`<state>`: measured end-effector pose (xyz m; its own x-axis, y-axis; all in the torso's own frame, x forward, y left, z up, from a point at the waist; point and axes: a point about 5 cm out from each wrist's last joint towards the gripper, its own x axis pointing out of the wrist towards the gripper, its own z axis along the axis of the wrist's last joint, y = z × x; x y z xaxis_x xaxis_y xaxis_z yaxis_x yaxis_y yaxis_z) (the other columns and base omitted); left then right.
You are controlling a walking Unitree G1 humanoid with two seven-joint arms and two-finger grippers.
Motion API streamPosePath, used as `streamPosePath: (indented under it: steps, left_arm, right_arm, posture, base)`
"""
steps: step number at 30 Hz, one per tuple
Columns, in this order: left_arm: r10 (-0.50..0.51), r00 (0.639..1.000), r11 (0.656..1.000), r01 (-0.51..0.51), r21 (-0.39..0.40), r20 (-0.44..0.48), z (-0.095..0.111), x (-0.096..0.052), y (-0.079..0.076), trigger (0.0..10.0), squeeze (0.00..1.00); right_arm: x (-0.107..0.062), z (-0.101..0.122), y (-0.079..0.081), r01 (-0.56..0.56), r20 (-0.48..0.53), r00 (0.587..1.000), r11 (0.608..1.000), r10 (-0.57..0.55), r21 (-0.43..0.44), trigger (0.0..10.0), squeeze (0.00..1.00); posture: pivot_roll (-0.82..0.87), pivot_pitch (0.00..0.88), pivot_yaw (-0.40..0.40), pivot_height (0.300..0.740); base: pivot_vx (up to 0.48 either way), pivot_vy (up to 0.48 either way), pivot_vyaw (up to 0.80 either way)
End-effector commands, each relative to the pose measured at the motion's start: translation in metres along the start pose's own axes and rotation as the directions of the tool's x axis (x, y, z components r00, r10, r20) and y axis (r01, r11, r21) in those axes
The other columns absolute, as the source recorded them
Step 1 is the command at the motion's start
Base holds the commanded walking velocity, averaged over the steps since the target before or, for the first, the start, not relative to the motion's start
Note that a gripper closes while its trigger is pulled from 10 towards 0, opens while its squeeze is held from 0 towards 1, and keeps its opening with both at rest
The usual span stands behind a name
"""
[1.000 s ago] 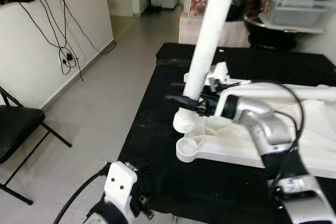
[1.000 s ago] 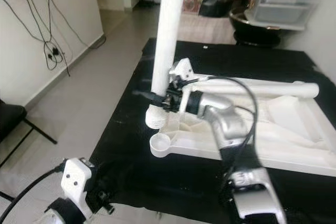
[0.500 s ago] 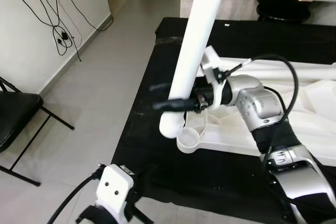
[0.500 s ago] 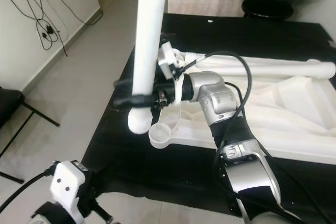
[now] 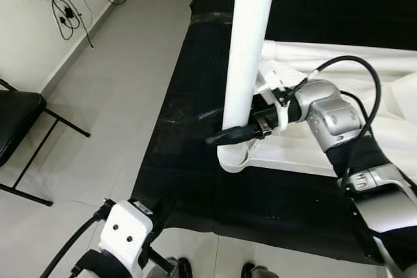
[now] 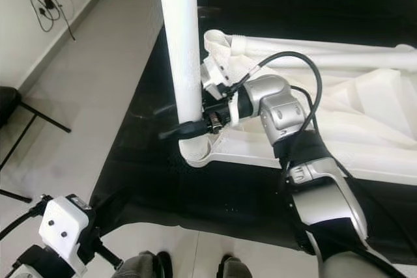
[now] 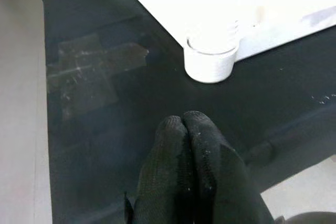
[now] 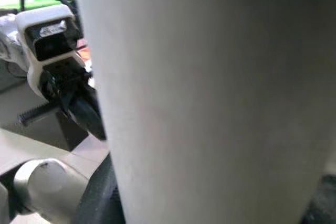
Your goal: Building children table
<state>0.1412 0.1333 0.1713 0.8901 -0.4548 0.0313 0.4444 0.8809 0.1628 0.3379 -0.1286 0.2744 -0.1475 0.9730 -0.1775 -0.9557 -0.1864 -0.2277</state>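
A long white table leg [image 5: 247,50] stands upright, its lower end at the corner socket [image 5: 232,159] of the white table top [image 6: 365,135]. The top lies upside down on a black cloth [image 5: 189,128]. My right gripper [image 5: 220,136] is shut on the leg just above the socket, and the leg [image 8: 210,103] sits very close to the right wrist camera. My left gripper [image 7: 184,121] is shut on nothing. It hangs low above the cloth's near edge, pointing at the socket [image 7: 210,64]. A second white leg [image 6: 326,47] lies along the top's far side.
A black folding chair [image 5: 13,122] stands on the tiled floor to the left. Black cables [image 5: 58,4] hang down the left wall. The cloth's near edge [image 5: 195,226] runs just ahead of me, and open floor lies to its left.
The head camera has tipped down. The leg has gone from leaning to upright, and its lower end has moved from beside the corner socket onto it. The right gripper still holds it.
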Motion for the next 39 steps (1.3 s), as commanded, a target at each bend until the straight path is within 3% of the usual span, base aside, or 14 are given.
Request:
streamPosePath:
  steps: [1, 14, 24, 39]
  left_arm:
    - [-0.018, 1.0, 1.0, 0.018, -0.008, 0.006, 0.003, -0.003, -0.002, 10.0, 0.0]
    - [0.005, 1.0, 1.0, -0.005, -0.006, 0.016, 0.01, -0.007, -0.003, 10.0, 0.0]
    - [0.011, 1.0, 1.0, -0.011, -0.004, 0.028, 0.011, -0.005, -0.003, 10.0, 0.0]
    - [0.024, 0.999, 1.0, -0.025, 0.006, 0.037, 0.013, -0.004, -0.003, 10.0, 0.0]
  right_arm:
    - [0.0, 0.009, 0.002, -0.026, 0.011, 1.0, 0.999, 0.027, -0.03, 10.0, 0.0]
    - [0.01, 0.004, 0.013, -0.09, 0.036, 0.995, 0.996, 0.091, -0.026, 10.0, 0.0]
    - [0.026, 0.011, 0.006, -0.093, 0.042, 0.994, 0.993, 0.096, -0.076, 10.0, 0.0]
    - [0.018, 0.015, 0.005, -0.083, 0.041, 0.995, 0.994, 0.086, -0.073, 10.0, 0.0]
  posture:
    - [0.07, 0.356, 0.029, 0.74]
    - [0.08, 0.393, 0.03, 0.74]
    - [0.08, 0.398, 0.014, 0.74]
    - [0.08, 0.398, 0.006, 0.74]
  base:
    - [0.0, 0.0, 0.0]
    - [0.0, 0.0, 0.0]
    - [0.0, 0.0, 0.0]
    - [0.0, 0.0, 0.0]
